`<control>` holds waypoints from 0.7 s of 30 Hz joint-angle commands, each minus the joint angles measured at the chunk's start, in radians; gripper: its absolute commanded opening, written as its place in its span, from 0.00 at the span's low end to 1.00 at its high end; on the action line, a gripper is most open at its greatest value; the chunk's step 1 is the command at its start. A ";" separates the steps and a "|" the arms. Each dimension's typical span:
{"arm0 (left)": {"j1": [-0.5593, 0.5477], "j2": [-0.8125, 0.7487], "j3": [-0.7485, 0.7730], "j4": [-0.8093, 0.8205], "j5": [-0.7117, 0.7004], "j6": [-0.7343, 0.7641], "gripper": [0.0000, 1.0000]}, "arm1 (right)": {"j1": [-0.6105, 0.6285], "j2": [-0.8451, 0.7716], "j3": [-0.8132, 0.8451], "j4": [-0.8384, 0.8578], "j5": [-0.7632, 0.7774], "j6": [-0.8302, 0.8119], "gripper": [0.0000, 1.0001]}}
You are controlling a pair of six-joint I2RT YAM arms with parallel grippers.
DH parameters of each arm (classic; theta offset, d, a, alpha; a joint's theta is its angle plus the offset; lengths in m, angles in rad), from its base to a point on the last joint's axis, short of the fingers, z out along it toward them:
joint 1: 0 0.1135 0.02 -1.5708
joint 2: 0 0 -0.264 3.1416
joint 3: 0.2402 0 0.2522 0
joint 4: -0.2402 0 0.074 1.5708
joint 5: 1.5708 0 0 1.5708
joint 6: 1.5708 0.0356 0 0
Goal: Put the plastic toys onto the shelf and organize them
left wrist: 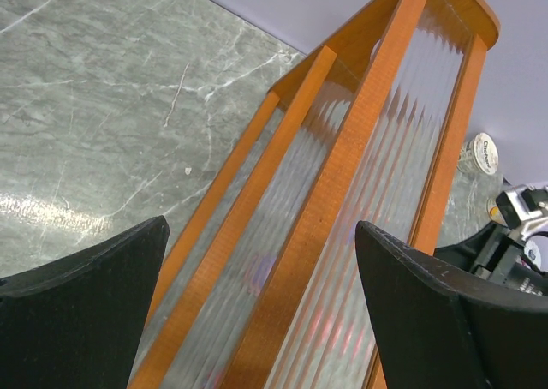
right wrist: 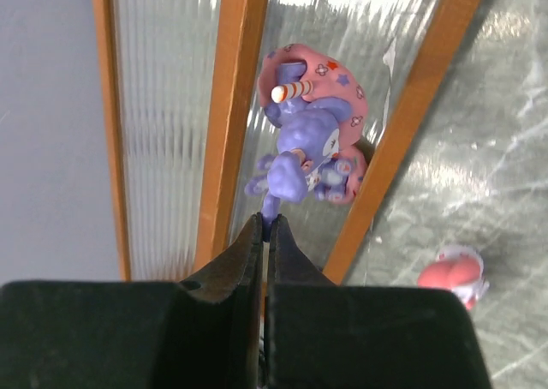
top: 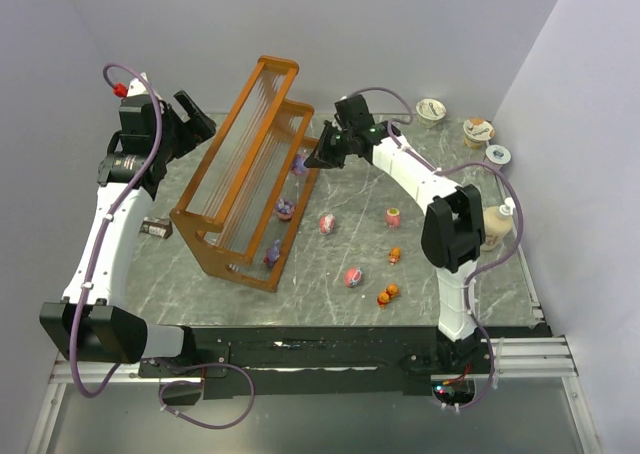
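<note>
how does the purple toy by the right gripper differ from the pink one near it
The purple toy lies on the shelf's lowest tier; the pink toy sits on the table. The right gripper pinches the purple toy; the pink toy is free. Both are tiny plastic figures.

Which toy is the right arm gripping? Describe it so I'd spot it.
Find the orange wooden shelf, then its lowest tier's far end. There sits a purple figure with a striped horn and pink starry hood; unlike the other purple toys there, the right hand pinches it.
</note>
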State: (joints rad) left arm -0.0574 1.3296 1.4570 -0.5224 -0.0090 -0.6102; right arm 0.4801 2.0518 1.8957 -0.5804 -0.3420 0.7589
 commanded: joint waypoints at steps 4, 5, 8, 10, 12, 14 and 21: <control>0.001 -0.004 0.036 -0.002 -0.017 0.018 0.96 | -0.001 0.074 0.104 0.016 -0.041 -0.049 0.00; 0.002 -0.004 0.037 -0.002 -0.017 0.018 0.96 | -0.003 0.082 0.115 0.013 -0.037 -0.052 0.00; 0.002 0.000 0.034 -0.001 -0.017 0.018 0.96 | -0.003 0.110 0.131 0.031 -0.035 -0.053 0.00; 0.002 0.003 0.032 0.001 -0.016 0.018 0.96 | -0.005 0.143 0.160 0.031 -0.042 -0.053 0.00; 0.002 0.005 0.031 0.001 -0.014 0.018 0.96 | -0.006 0.165 0.192 0.027 -0.052 -0.056 0.00; 0.002 0.006 0.031 0.001 -0.016 0.018 0.96 | -0.006 0.189 0.203 0.036 -0.052 -0.059 0.00; 0.002 0.010 0.029 0.002 -0.019 0.020 0.96 | -0.015 0.248 0.241 0.033 -0.054 -0.078 0.00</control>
State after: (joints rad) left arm -0.0574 1.3392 1.4570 -0.5289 -0.0212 -0.6029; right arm 0.4782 2.2749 2.0624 -0.5770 -0.3851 0.7044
